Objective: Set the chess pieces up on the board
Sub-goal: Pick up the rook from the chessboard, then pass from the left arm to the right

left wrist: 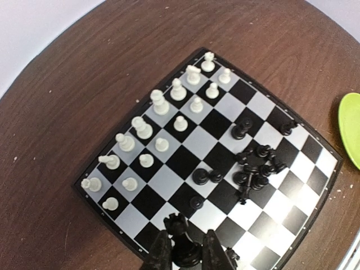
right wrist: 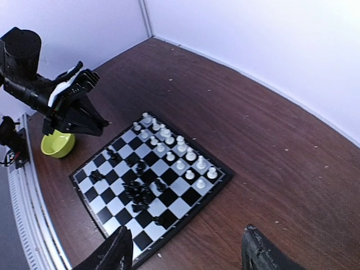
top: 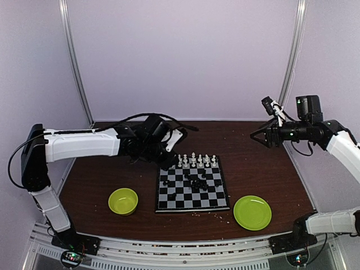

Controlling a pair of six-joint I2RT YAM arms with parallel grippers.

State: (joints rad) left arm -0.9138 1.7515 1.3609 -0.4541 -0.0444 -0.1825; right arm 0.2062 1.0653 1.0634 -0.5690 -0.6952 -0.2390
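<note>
We see the green bowl on the bench at left. Our left end effector pinches a black rook at the left edge of the board. The white pieces line its far rows, and the black pieces cluster mid-board. Our right end effector hangs spread, well apart.

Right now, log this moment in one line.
left gripper: shut on black plastic rook | right gripper: open, empty | white plastic pieces: two rows standing | other black pieces: clustered on checkered square board
</note>
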